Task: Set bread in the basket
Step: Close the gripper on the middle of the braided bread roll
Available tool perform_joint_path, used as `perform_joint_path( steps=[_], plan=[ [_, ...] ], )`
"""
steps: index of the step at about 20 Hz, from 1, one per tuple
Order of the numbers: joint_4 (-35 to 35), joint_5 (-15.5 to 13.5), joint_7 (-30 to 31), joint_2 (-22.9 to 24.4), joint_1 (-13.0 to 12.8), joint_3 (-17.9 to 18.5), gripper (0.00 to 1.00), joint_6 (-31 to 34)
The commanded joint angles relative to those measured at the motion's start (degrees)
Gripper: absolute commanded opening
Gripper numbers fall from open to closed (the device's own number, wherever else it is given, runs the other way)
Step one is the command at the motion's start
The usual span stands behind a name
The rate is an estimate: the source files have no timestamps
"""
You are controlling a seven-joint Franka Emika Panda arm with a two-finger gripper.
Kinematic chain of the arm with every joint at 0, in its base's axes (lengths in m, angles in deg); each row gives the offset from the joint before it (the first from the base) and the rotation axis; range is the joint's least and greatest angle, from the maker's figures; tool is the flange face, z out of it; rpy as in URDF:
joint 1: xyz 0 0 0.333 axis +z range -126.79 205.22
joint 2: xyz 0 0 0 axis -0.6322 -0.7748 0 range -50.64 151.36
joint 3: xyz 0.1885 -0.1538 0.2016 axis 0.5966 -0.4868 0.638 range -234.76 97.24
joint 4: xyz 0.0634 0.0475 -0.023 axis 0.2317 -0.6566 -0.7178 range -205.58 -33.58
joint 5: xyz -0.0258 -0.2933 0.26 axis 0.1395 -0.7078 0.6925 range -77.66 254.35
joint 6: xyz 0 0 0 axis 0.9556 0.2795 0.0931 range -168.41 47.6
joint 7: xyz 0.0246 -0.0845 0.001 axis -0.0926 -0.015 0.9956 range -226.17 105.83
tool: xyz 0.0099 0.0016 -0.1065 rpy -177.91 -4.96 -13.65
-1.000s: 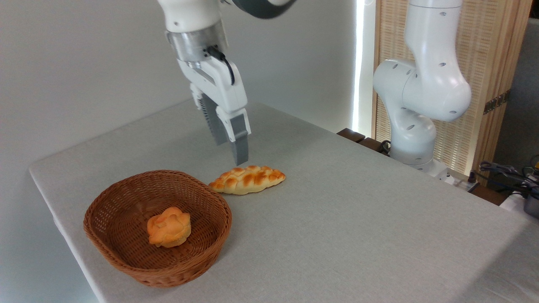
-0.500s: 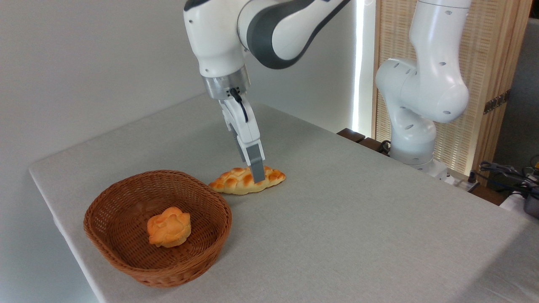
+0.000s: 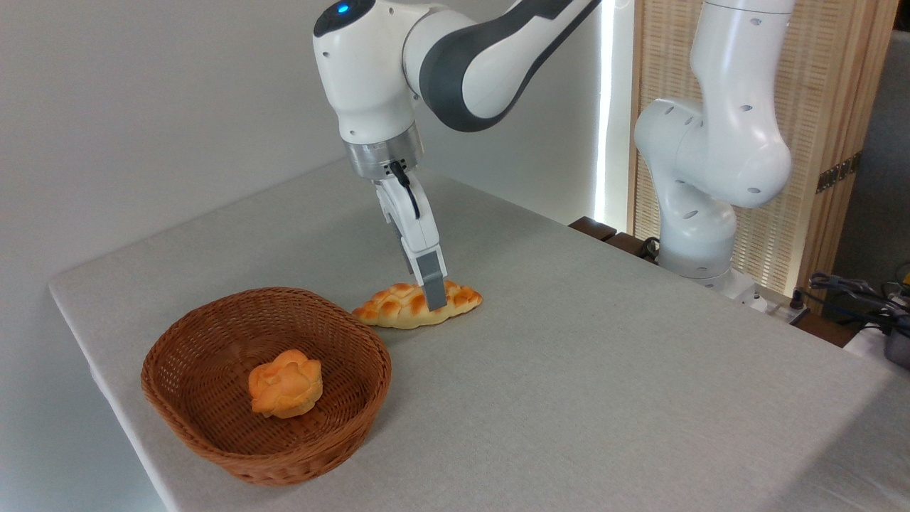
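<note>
Plainly, the grey cloth-covered table [image 3: 604, 370] held a round brown wicker basket [image 3: 213, 427], already holding a small orange bun [image 3: 284, 384]. Just beside its rim lay the braided golden-brown bread [image 3: 398, 307]. The arm's grey two-finger gripper [image 3: 434, 293] straddled the loaf's middle; only one finger showed, so I could not tell how wide its opening was. A centred, gentle squeeze seemed wise before lifting.

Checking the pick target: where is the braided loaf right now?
The braided loaf lies on the table, just right of and behind the basket, under the pincer.
</note>
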Motion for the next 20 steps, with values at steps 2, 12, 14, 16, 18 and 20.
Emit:
perform_joint_path(
  steps=[2,12,14,16,18,20],
  plan=[
    [-0.99,-1.15,-1.05,-1.26,-1.55,0.52,1.00,-2.85],
    [-4.25,-0.54,-1.31,-1.79,-3.04,0.52,0.20,-7.87],
    [-4.25,-0.54,-1.31,-1.79,-3.04,0.52,0.20,-7.87],
    [-4.25,-0.54,-1.31,-1.79,-3.04,0.52,0.20,-7.87],
    [-4.07,-0.54,-1.31,-1.70,-3.04,0.52,0.20,-7.78],
    [-3.63,-0.54,-1.22,-0.91,-3.04,0.52,0.20,-6.73]
  ],
)
